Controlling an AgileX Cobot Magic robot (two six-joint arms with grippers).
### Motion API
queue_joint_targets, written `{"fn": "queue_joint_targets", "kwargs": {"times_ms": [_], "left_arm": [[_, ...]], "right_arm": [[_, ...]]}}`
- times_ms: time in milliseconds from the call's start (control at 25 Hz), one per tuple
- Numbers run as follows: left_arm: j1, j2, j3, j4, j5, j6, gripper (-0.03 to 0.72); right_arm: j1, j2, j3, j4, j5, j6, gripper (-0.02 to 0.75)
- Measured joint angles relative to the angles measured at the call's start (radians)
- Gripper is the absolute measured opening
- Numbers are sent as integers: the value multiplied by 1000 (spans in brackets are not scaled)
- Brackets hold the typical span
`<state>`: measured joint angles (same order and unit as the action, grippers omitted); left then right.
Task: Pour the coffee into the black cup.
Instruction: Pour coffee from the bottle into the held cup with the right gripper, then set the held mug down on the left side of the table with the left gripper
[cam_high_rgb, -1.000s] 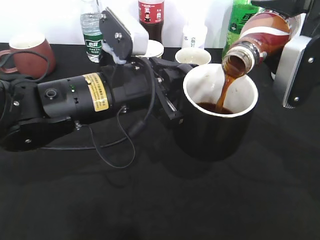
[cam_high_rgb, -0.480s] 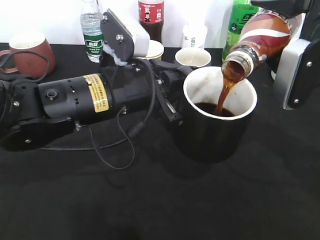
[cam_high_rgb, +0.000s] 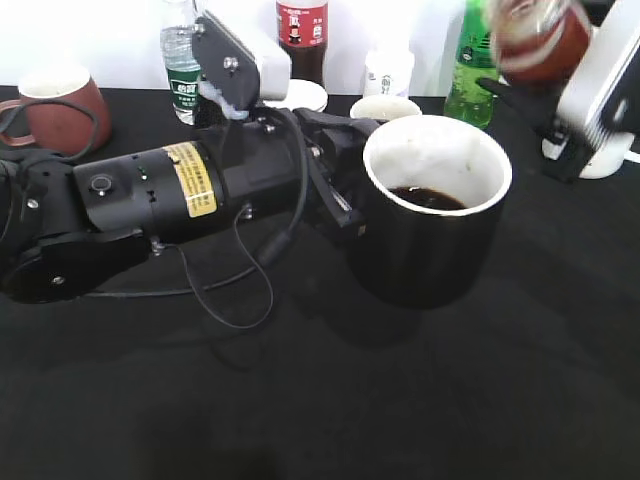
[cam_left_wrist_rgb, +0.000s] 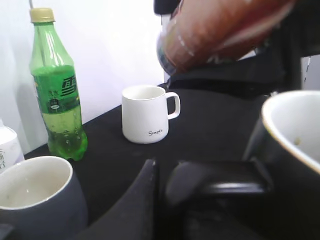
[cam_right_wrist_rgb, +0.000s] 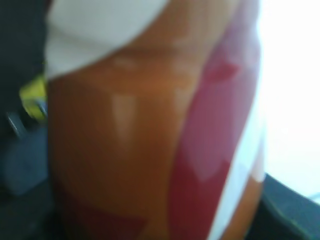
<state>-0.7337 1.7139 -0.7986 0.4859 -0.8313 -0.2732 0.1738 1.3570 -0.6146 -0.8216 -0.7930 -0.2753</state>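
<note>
Black cup (cam_high_rgb: 432, 215) is held up above the counter (cam_high_rgb: 320, 400), coffee pooled in the bottom, nowhere near full. My left gripper (cam_high_rgb: 345, 185) is against its left side at the handle; jaws look clamped on it. Coffee bottle (cam_high_rgb: 535, 38) is up at top right, blurred, clear of the rim, no stream visible. My right gripper (cam_high_rgb: 590, 70) pinches its body; the right wrist view is just label (cam_right_wrist_rgb: 150, 125). I judge the bottle light, thin-walled and slick, so grip mid-body at the waist. Cup is glossy, heavier and breakable; hold by the handle.
</note>
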Motion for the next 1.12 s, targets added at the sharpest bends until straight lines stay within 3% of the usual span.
{"fn": "queue_joint_targets", "kwargs": {"times_ms": [80, 240, 440, 600, 920, 1120], "left_arm": [[18, -7, 0, -9, 2, 0, 53], [170, -49, 3, -21, 8, 0, 53], [386, -64, 68, -23, -28, 14, 53], [511, -47, 105, -34, -67, 67, 53], [536, 218, 105, -271, -305, 150, 53], [536, 347, 88, -337, -333, 199, 54]], "right_arm": [[0, 0, 0, 0, 0, 261, 533], [0, 0, 0, 4, 111, 702, 533], [0, 0, 0, 34, 174, 764, 533], [0, 0, 0, 122, 177, 765, 533], [0, 0, 0, 132, 180, 765, 533], [0, 0, 0, 132, 180, 765, 533]]}}
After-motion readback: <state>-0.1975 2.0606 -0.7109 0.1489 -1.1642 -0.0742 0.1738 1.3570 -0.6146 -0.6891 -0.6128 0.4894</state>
